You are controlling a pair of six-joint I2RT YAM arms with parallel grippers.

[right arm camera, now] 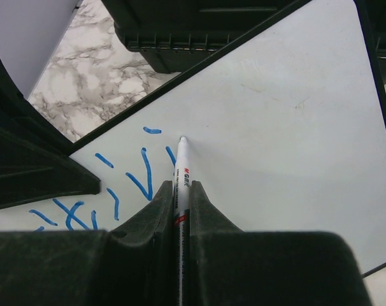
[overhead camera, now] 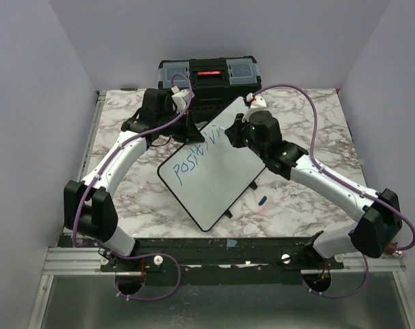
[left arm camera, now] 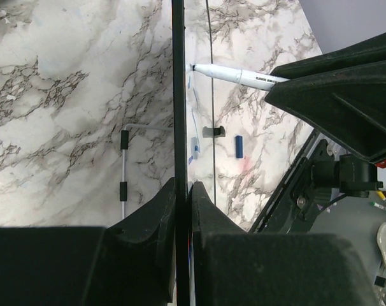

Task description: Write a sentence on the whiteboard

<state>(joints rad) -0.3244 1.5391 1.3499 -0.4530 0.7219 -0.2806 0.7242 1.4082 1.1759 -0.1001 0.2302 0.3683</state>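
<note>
The whiteboard [overhead camera: 218, 175] lies slanted on the marble table. Blue letters of the sentence [overhead camera: 194, 161] read "positivi" along its upper left side. My left gripper [overhead camera: 188, 130] is shut on the board's black frame [left arm camera: 178, 127] at its far left edge. My right gripper [overhead camera: 240, 134] is shut on a white marker [right arm camera: 181, 185]. The marker tip [right arm camera: 182, 139] touches the board just right of the last blue strokes [right arm camera: 142, 172]. The marker also shows in the left wrist view [left arm camera: 234, 74].
A black toolbox [overhead camera: 209, 77] stands behind the board at the table's far edge. A blue marker cap [overhead camera: 262, 200] lies on the marble right of the board; it also shows in the left wrist view [left arm camera: 239, 146]. The board's small black feet [overhead camera: 254, 184] stick out on its right side.
</note>
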